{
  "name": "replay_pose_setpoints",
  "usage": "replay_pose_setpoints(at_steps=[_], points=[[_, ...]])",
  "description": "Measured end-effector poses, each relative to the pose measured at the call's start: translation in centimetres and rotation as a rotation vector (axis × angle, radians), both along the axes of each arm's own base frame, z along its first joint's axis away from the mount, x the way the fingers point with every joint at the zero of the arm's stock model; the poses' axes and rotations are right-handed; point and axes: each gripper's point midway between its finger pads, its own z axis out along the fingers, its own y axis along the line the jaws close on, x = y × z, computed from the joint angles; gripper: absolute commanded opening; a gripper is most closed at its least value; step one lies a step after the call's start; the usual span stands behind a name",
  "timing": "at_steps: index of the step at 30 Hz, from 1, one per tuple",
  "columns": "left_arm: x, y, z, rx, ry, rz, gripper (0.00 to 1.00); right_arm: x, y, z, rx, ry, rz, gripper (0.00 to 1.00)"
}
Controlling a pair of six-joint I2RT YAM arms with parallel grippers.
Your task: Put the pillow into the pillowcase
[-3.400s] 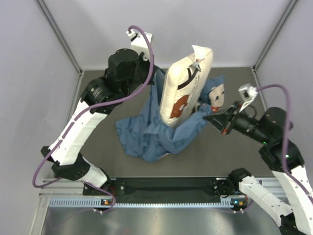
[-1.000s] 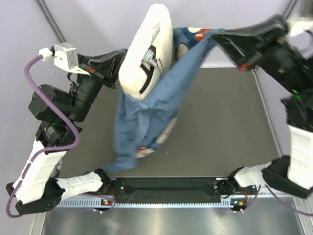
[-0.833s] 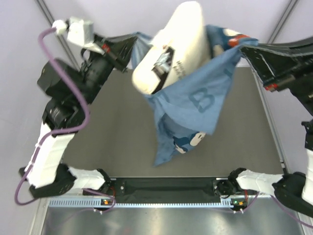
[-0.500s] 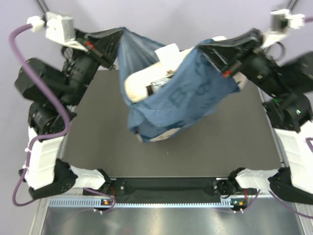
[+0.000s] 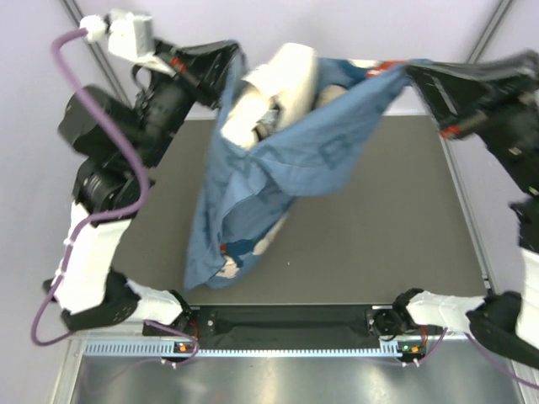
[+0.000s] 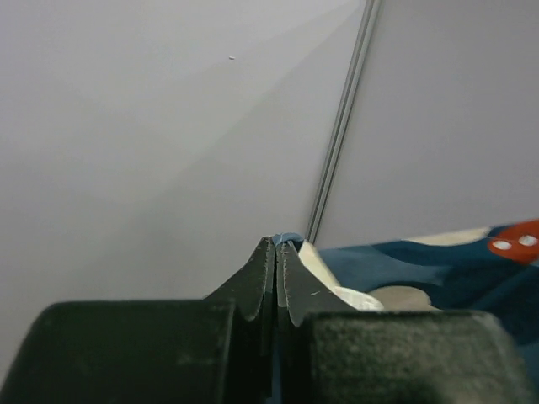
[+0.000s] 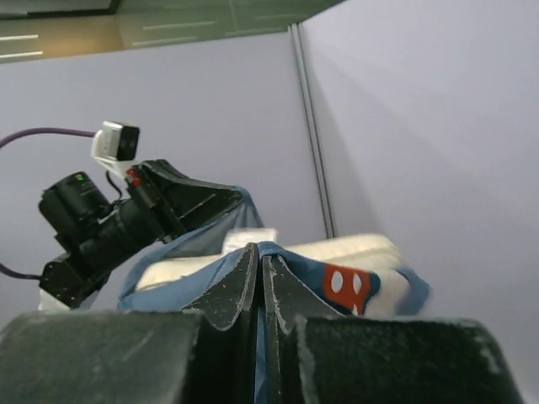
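Grey enclosure walls [image 5: 379,25] behind, dark table [image 5: 396,210] below. Both my claws are raised high above the table. My left gripper [image 5: 232,52] is pressed together, pinching the blue hem of the pillowcase [image 5: 286,168]; the left wrist view shows a sliver of blue cloth between the tips. My right gripper [image 5: 414,72] is likewise clamped on the opposite side of the opening, with cloth caught between its tips in the right wrist view. The pillowcase hangs from the two claws with its mouth up and stretched between them. Its bottom end is down by the table's near edge; I cannot tell whether it touches the table. The pillow [image 5: 282,80] sits partly inside, its cream top end poking out of the mouth, above the table's far edge. My read of the step: working the pillow down into the case, roughly halfway. The next move needs both pinches tight, the mouth wide and the case high off the table, so the pillow slides to the bottom. Risk: the hem slipping out.
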Motion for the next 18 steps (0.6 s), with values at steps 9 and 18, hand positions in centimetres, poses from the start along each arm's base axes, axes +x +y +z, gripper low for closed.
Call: replay_pose_setpoints(at_steps=[9, 18], points=[[1.3, -0.7, -0.6, 0.07, 0.034, 0.035, 0.0, -3.0, -1.5, 0.3, 0.039, -0.08, 0.024, 0.0], [-2.2, 7.2, 1.5, 0.019, -0.033, 0.215, 0.0, 5.3, 5.9, -6.5, -0.111, 0.139, 0.116, 0.0]])
